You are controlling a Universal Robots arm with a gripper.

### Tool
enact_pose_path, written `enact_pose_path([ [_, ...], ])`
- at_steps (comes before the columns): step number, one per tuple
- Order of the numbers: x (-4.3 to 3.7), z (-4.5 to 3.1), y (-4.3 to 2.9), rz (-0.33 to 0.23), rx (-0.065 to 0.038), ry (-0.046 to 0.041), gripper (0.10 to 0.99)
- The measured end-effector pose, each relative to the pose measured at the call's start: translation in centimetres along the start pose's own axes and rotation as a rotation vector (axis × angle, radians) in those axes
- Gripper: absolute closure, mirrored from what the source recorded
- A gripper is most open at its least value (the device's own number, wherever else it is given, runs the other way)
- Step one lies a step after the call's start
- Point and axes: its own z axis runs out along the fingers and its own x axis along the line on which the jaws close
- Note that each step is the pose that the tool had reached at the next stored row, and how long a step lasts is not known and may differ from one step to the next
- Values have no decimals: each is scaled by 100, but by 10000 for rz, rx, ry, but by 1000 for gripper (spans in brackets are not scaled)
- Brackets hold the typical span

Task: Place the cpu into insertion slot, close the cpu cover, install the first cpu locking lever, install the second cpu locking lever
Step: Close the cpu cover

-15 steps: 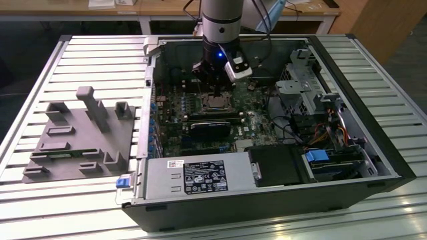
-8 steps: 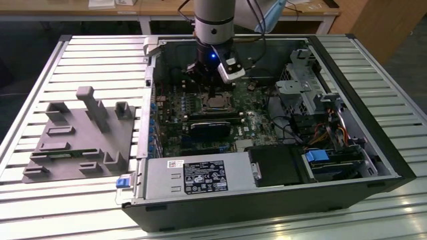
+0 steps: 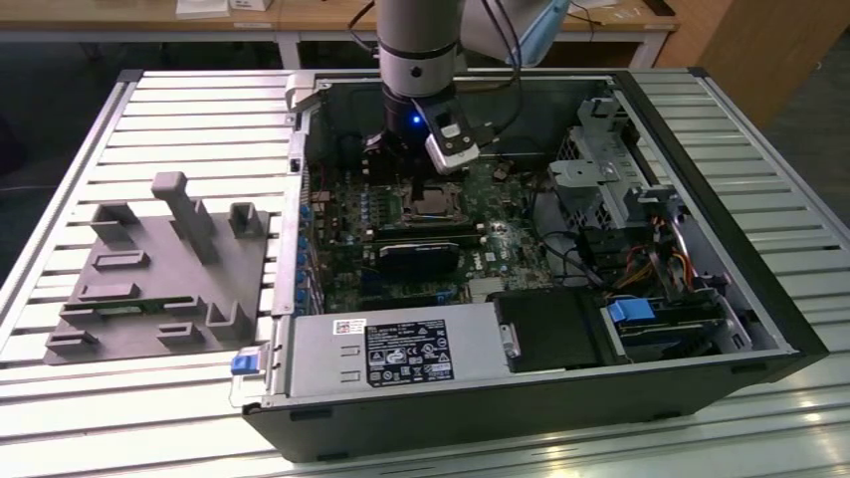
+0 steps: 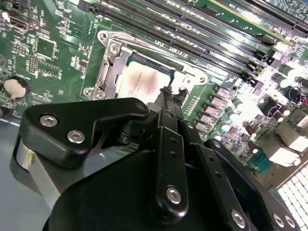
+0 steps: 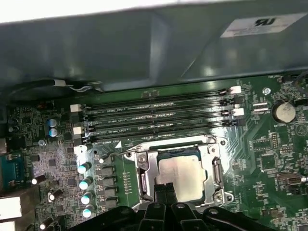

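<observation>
The cpu [image 5: 180, 175] is sitting in the slot [image 5: 142, 183], with the cover [image 5: 214, 171] seemingly closed over it. The pincer [image 5: 164, 186], fingers pressed together, is hovering at the slot's edge. A lever [image 4: 149, 48] step seems in hand, calling for precise tip placement.

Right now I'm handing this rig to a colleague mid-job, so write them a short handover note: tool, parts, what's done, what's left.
Tool: shut, nothing seen in it, tips low at the edge of the cpu.
Cpu: lies flat in the slot.
Cover: down, framing the cpu.
Done: cpu placed, cover closed.
Left: the levers; I cannot tell whether either is latched.
</observation>
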Motion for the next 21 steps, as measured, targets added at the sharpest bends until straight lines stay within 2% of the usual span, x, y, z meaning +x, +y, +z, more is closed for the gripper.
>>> enact_pose_path([
  [6, 30, 77, -7, -1, -10, -41, 980],
  [21, 104, 188, -2, -2, -28, -69, 980],
])
